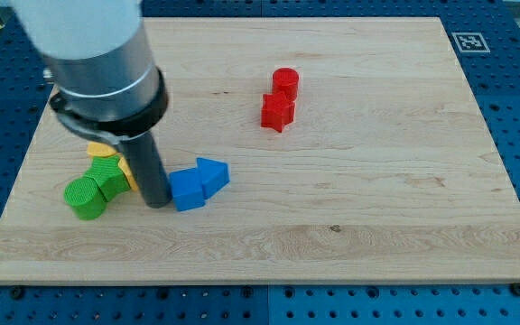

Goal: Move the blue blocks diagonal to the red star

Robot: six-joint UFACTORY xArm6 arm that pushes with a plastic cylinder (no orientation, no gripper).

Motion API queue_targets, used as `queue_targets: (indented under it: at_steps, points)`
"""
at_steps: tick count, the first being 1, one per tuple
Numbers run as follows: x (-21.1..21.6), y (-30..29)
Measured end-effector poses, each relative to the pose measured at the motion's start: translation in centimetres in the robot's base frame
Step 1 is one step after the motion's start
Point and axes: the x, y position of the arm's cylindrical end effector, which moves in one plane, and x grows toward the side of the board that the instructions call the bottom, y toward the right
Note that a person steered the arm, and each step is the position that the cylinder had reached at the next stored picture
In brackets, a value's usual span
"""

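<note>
A blue cube and a blue triangular block lie touching each other at the lower left of the wooden board. My tip rests against the left side of the blue cube. A red star sits upper middle, with a red cylinder touching it just above. The blue blocks are well down and to the left of the red star.
Just left of my tip, a green cylinder and a green block lie together, with yellow blocks behind them, partly hidden by the arm. The arm's large grey body covers the view's upper left.
</note>
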Motion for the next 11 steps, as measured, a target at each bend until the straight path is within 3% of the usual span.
queue_targets:
  at_steps: [3, 5, 9, 11]
  points:
    - [-7.6, 13.1]
    - [-7.8, 20.7]
    - [-1.7, 21.1]
    - [2.1, 18.7]
